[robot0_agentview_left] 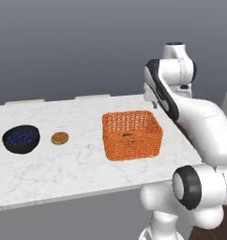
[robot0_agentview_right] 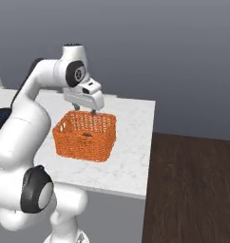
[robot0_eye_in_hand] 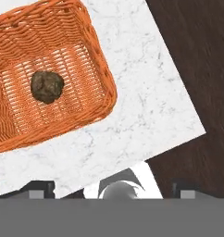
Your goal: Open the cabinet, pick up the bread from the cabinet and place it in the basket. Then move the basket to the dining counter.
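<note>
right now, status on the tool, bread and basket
Tool open, empty, above the basket's far rim. Bread in the basket, basket resting on the marble counter. Nothing in the way; bowl and tan disc off to the side.

Base views flank arm, sharing basket (robot0_agentview_left: pixel 132 135); hand view looks steeply down, close.

I count: one basket (robot0_agentview_left: pixel 132 135); one bread (robot0_eye_in_hand: pixel 47 86); one dining counter (robot0_agentview_left: pixel 78 168); one dark bowl (robot0_agentview_left: pixel 21 138); one tan disc (robot0_agentview_left: pixel 60 138).

Basket (robot0_agentview_left: pixel 132 136) open-topped; bare dining counter (robot0_agentview_left: pixel 78 164) all round.
</note>
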